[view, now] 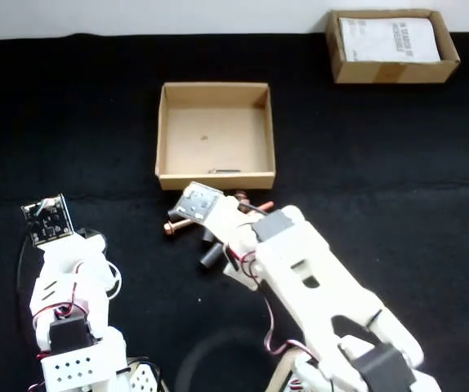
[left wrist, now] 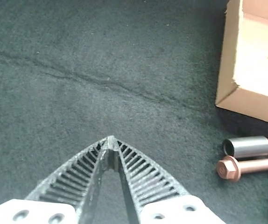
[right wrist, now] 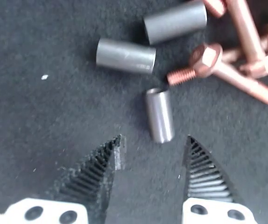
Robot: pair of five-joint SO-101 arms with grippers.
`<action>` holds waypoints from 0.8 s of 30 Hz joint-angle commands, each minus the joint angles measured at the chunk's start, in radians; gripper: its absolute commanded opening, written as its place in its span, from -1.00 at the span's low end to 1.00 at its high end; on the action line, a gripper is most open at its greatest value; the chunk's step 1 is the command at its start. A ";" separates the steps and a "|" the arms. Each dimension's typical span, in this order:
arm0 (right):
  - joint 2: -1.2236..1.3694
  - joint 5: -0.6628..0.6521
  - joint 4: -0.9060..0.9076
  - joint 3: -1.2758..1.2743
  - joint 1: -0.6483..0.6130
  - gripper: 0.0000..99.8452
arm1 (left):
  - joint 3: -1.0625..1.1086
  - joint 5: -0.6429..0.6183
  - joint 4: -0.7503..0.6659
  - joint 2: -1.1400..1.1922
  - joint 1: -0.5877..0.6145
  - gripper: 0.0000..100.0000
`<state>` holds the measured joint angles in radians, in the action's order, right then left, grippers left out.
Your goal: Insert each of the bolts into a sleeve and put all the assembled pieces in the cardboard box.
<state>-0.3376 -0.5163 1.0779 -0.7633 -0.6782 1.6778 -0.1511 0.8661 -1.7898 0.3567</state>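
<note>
White label, print illegible, on carton beyond cardboard box.

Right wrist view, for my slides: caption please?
Open right hand near a grey sleeve, with copper bolts beside it, on black cloth.

Soft, even light covers the dark desk, shadows faint. The bolts and sleeves carry mild glints.
</note>
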 commanded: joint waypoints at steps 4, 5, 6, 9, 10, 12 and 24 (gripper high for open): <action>0.099 -0.014 -0.111 0.004 0.010 -0.62 | 0.019 0.008 0.003 0.002 0.007 -0.95; 0.116 -0.014 -0.130 0.005 0.019 -0.62 | 0.019 0.008 0.003 0.002 0.007 -0.95; 0.134 -0.014 -0.140 0.015 0.027 -0.62 | 0.019 0.008 0.003 0.002 0.007 -0.95; 0.199 -0.014 -0.142 0.059 0.061 -0.62 | 0.019 0.008 0.003 0.002 0.007 -0.95; 0.222 -0.014 -0.142 0.073 0.071 -0.62 | 0.019 0.008 0.003 0.002 0.007 -0.95; 0.268 -0.014 -0.142 0.101 0.091 -0.63 | 0.019 0.008 0.003 0.002 0.007 -0.95; 0.415 -0.012 -0.041 0.292 0.145 -0.99 | 0.019 0.008 0.002 0.001 0.007 -0.95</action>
<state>0.0752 -0.5194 0.9812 -0.5393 -0.5401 1.6778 -0.1511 0.8661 -1.7898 0.3567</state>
